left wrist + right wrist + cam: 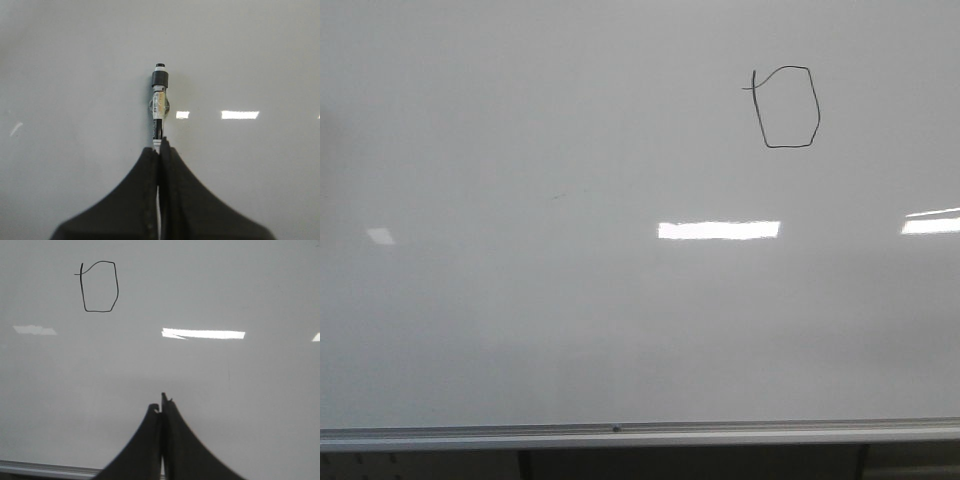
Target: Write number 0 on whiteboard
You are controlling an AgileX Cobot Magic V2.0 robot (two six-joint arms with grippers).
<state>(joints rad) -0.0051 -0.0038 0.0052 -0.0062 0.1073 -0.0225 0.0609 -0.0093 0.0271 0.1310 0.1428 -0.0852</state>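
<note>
The whiteboard (520, 300) fills the front view, with its silver frame strip along the lower edge. The number 0 (787, 107), a thin black angular loop with a short tail at its upper left, sits at the upper right; it also shows in the right wrist view (100, 286). No gripper appears in the front view. In the left wrist view my left gripper (160, 147) is shut on a marker (159, 102) whose dark end points at the board (60, 75). My right gripper (161, 407) is shut and empty, well away from the 0.
Bright rectangular light reflections (718, 230) lie across the board's middle and at its right edge (931, 222). The silver frame strip (620, 432) runs along the bottom, with dark space below it. The strip also shows in the right wrist view (45, 469).
</note>
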